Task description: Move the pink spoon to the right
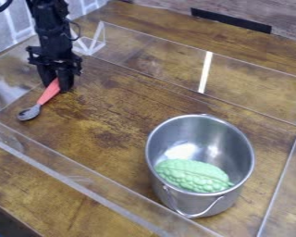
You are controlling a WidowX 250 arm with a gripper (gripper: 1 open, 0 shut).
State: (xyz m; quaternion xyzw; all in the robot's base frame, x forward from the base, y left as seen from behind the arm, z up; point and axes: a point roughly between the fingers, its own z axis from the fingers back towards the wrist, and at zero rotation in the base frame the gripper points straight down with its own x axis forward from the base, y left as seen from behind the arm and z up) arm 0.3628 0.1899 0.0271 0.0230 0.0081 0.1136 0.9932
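Note:
The pink spoon [44, 96] lies slanted at the left of the wooden tabletop. Its silver bowl rests on the wood toward the front-left and its pink handle runs up to the gripper. My black gripper [60, 84] points straight down over the handle's upper end. Its fingers are drawn close together on that end, and the tip of the handle is hidden between them.
A steel pot [243, 141] stands at the front right with a bumpy green vegetable [194, 175] inside. Low clear plastic walls [206, 72] fence the work area at the back, left and front. Bare wood [126, 102] lies between the spoon and the pot.

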